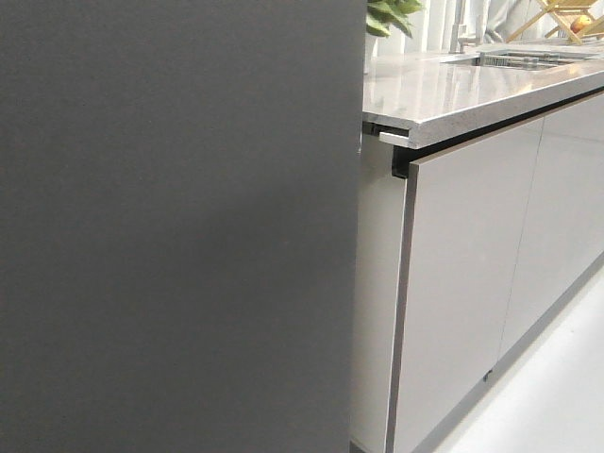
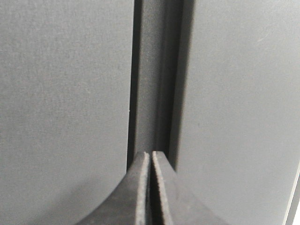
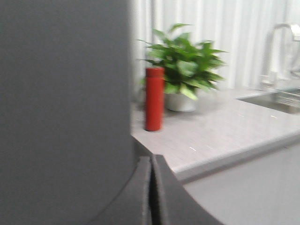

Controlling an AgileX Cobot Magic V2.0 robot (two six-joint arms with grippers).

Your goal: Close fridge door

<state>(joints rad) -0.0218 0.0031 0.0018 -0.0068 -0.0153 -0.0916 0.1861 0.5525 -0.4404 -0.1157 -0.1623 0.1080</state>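
Facing: the tall fridge door (image 1: 179,226), a flat matte dark grey panel, fills the left part of my front view and stands just beside the pale grey glossy cabinet door (image 1: 462,293) under the grey speckled stone counter (image 1: 453,90).

Door position: in my left wrist view two dark grey faces meet at a narrow dark seam (image 2: 157,79); I cannot tell whether the door is fully shut or a little ajar.

Left hand (image 2: 151,157): fingers pressed together, holding nothing, tips close to that seam.

Right hand (image 3: 151,161): fingers together too, empty, near the door's edge (image 3: 65,112) with the counter behind.

Handling, my judgement: a full-height door should be heavy and stiff, swinging slowly on its hinges; the matte face looks smooth and may let a fingertip slide.

Where to act: no handle shows, so I would push flat on the outer face, near the free edge and away from the hinge, not pinch it.

Beyond: a red cylindrical bottle (image 3: 154,98) and a leafy green plant in a pale pot (image 3: 185,65) stand on the counter, well apart from the door.

Writing: no brand, label or lettering readable anywhere.
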